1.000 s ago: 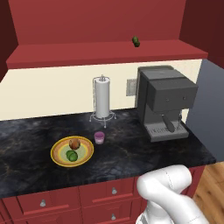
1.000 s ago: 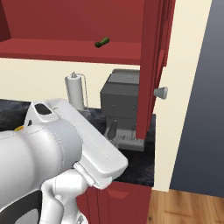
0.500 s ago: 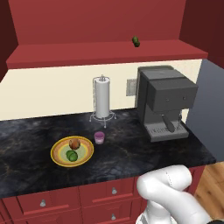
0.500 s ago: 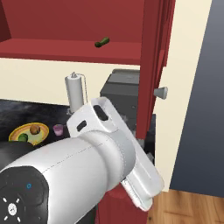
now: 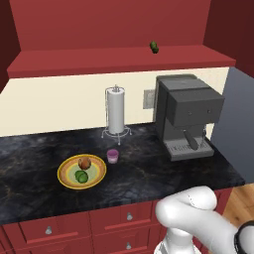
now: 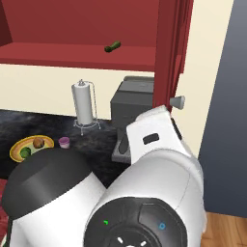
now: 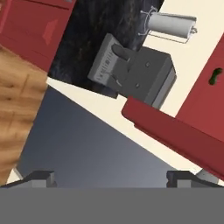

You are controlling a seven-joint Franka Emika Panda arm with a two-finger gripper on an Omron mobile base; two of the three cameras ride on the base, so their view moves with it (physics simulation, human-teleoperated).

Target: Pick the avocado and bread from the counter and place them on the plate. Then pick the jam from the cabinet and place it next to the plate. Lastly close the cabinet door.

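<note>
The tool stands wide with nothing between its tips, near the open door of the cabinet, while well away from it on the table the avocado and bread lie on the plate, the jam just beside it.

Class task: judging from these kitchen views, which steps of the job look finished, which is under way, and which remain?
Done: the avocado and bread lie on the plate, and the jam stands beside it on the counter. In hand: the gripper, jaws wide and holding nothing, faces the cabinet door. Left: closing that open door.
</note>
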